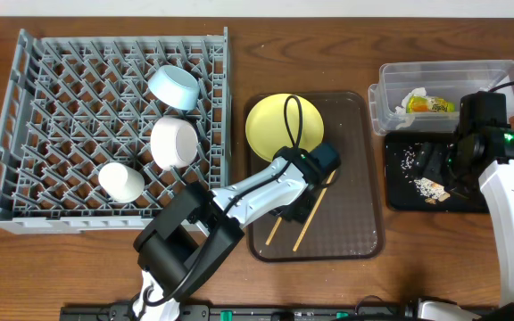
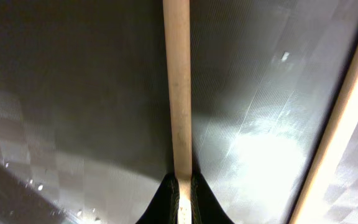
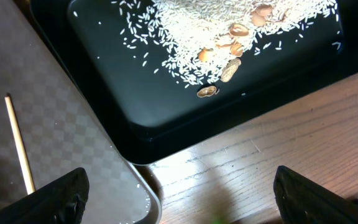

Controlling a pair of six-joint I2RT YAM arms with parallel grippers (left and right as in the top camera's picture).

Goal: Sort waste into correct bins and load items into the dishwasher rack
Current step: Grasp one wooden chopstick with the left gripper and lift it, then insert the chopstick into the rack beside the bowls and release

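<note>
My left gripper is low over the brown tray and shut on one wooden chopstick. The second chopstick lies beside it on the tray, and both show in the overhead view. The yellow plate sits at the tray's far end. The light blue bowl, pinkish-white bowl and white cup stand in the grey rack. My right gripper is wide open and empty over the black tray, which holds rice crumbs. The wrapper lies in the clear tub.
The brown serving tray lies between the rack and the bins. Its corner nearly meets the black tray's corner in the right wrist view. Peanut pieces lie among the rice. Bare wood table runs along the front.
</note>
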